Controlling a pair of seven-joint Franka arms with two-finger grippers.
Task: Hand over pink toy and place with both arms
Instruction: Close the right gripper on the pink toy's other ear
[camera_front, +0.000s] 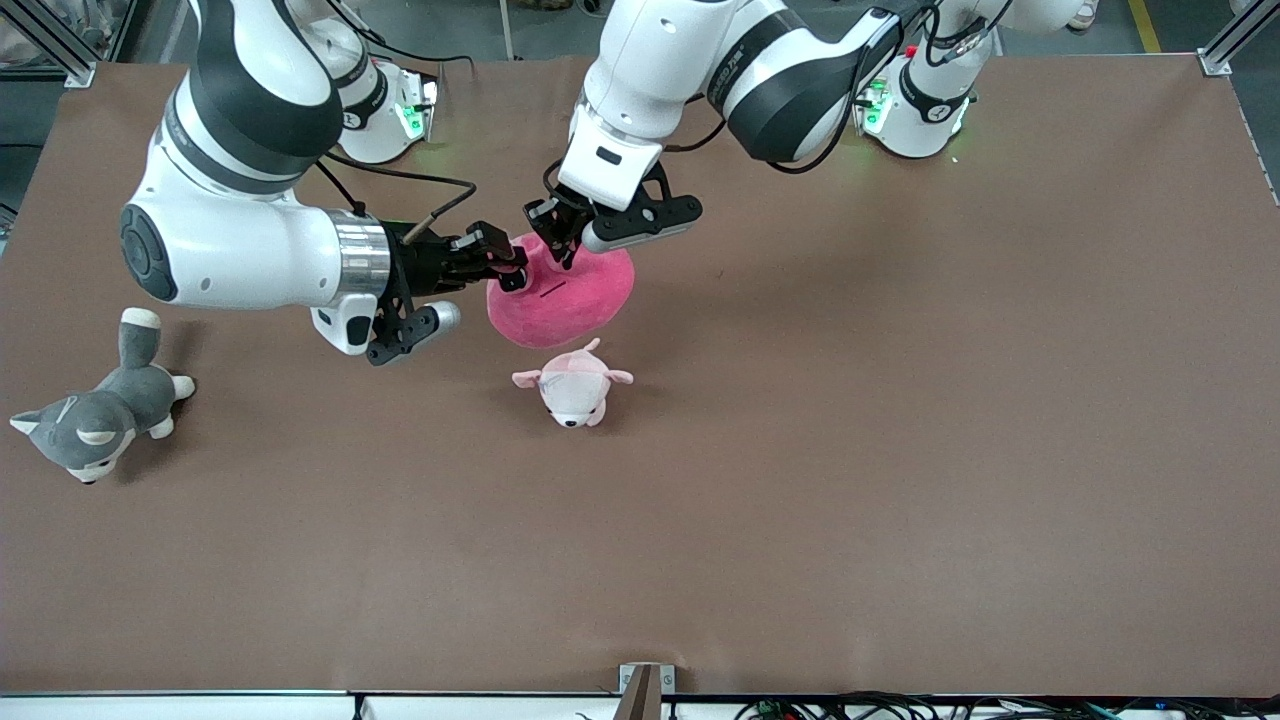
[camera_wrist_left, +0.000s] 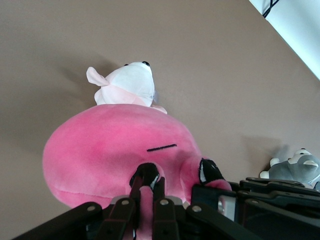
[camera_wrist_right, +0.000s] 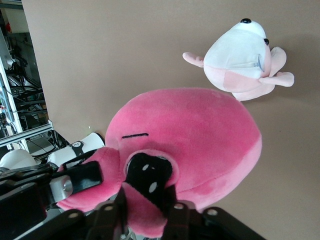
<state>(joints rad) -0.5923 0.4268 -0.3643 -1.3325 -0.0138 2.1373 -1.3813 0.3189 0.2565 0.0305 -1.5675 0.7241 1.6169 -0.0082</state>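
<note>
Presently, scanning the front view from its left edge, we note a grey-and-white husky plush (camera_front: 92, 420) lying on the brown table (camera_front: 900, 450) toward the right arm's end. Next, the right gripper (camera_front: 508, 268) comes in sideways, its fingers closing on the edge of the hot-pink round blob plush with dark eyes (camera_front: 565, 295). We see that pink toy held up over the table's middle. The left gripper (camera_front: 560, 240) pinches its top from above, jaws shut tight on it. A small pale pink-and-white animal plush (camera_front: 573, 388) lies nearer the camera, just beside the toy.
</note>
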